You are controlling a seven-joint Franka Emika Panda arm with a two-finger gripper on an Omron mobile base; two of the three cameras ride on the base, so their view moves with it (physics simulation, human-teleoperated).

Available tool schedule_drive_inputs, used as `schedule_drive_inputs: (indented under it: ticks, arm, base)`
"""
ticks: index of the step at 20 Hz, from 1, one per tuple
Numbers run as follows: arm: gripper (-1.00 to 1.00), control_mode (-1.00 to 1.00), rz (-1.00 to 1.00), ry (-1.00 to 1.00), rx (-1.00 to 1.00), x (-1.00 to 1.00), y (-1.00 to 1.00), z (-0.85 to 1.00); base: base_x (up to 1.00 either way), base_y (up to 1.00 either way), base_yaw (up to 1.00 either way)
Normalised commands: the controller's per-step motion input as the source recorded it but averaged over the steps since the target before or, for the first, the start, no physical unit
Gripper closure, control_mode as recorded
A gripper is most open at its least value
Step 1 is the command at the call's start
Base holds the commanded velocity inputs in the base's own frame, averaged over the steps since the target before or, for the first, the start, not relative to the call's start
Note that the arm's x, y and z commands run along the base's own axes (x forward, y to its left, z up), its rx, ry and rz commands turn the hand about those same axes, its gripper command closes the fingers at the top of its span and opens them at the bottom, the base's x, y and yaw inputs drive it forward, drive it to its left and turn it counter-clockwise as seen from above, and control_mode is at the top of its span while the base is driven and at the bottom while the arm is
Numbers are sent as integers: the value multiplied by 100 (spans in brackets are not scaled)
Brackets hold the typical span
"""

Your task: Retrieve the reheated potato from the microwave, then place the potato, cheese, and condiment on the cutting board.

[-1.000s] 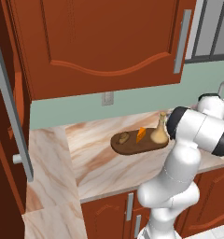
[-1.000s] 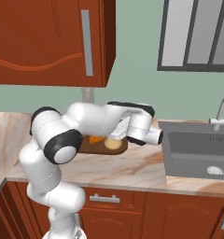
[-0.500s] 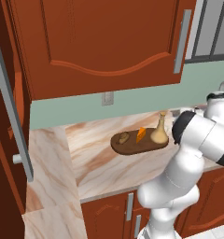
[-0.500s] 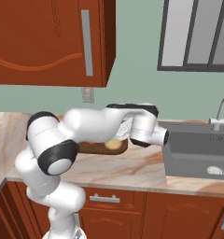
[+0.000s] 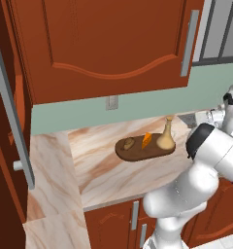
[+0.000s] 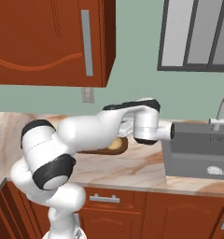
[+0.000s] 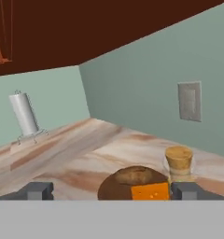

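Potato (image 5: 129, 143), cheese (image 5: 146, 140) and condiment (image 5: 166, 137) sit on the cutting board (image 5: 138, 153); jaws apart, holding nothing.

Glossy white rounded arm (image 6: 86, 133), dark joint bands.

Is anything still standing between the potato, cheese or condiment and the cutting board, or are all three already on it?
Nothing visible stands in the way. In the left base view the potato, the cheese and the condiment all sit on the cutting board. The tool is open, holding nothing, with the board's items just ahead of it.
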Motion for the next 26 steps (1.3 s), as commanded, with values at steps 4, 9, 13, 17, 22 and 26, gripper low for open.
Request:
schedule_drive_inputs:
  ticks: [4,9,13,17,22,26]
  arm:
    - [-100,-100,-12,23,-3,-37,0,23]
    - [-100,-100,-14,16,-10,-32,0,25]
    - [-100,-100,-25,11,-2,-32,2,26]
    - [-100,-100,-25,10,-1,-34,0,25]
    - [-100,-100,-18,4,-8,-37,3,21]
    - [-100,-100,-17,0,-22,-36,11,16]
  base:
    - [0,0,0]
    - [0,0,0]
    - [0,0,0]
    - [0,0,0]
    - [0,0,0]
    - [0,0,0]
